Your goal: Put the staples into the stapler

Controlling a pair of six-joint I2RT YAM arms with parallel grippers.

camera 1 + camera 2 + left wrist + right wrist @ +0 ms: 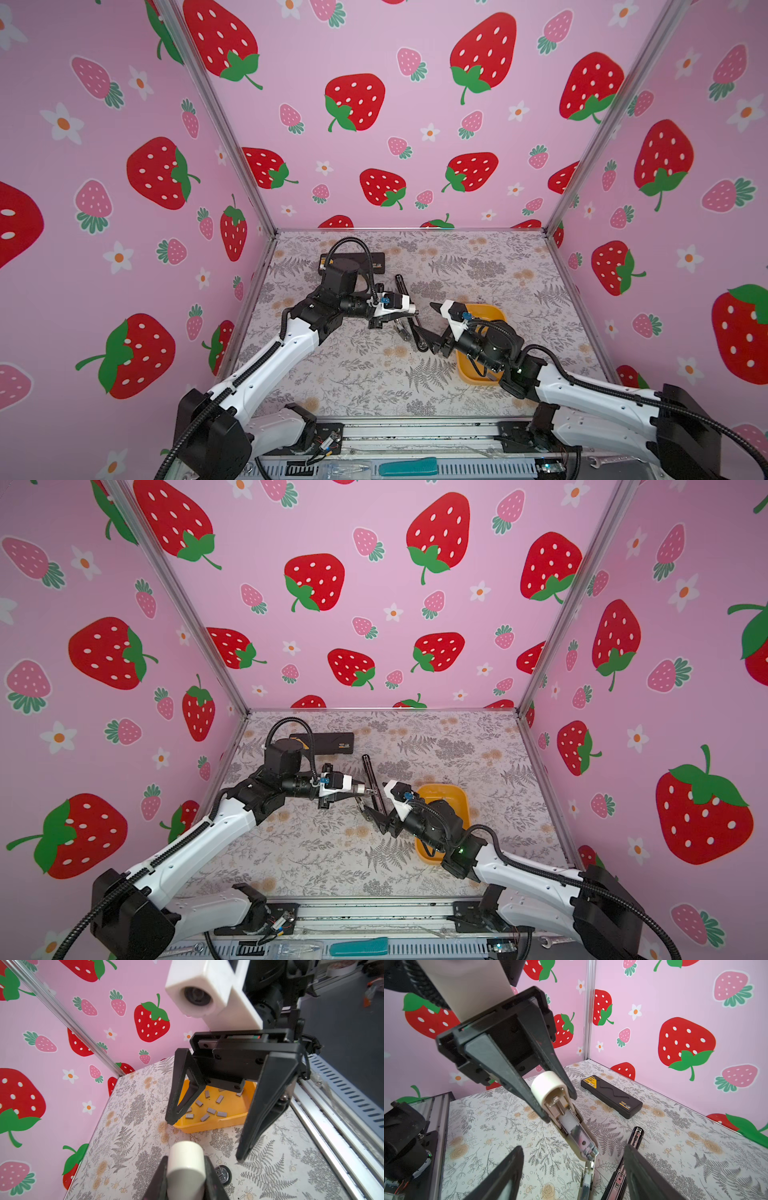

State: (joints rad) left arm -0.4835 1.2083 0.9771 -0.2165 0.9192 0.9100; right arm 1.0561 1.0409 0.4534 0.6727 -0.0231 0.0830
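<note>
- Table (353,382): floral top, bare across the lower middle of both top views; the work sits at its centre
- Case (611,1096): black, flat at the back, well apart from the job; parked out of the way, I'd guess
- Tray (207,1126): yellow, right of centre in the top views, under the right arm; it keeps loose bits corralled
- Left gripper (559,1108): clamped on the stapler (548,1084) at its white end; it holds the stapler hinged open, likely to expose the channel for loading
- Right gripper (204,1140): fingers spread wide, empty, high beside the tray; probably readying to fetch a strip
- Bar (634,1138): black, on the table near the stapler's metal nose; what it is I cannot tell
- Staples (211,1110): grey strips scattered in the tray; none seen in the stapler
</note>
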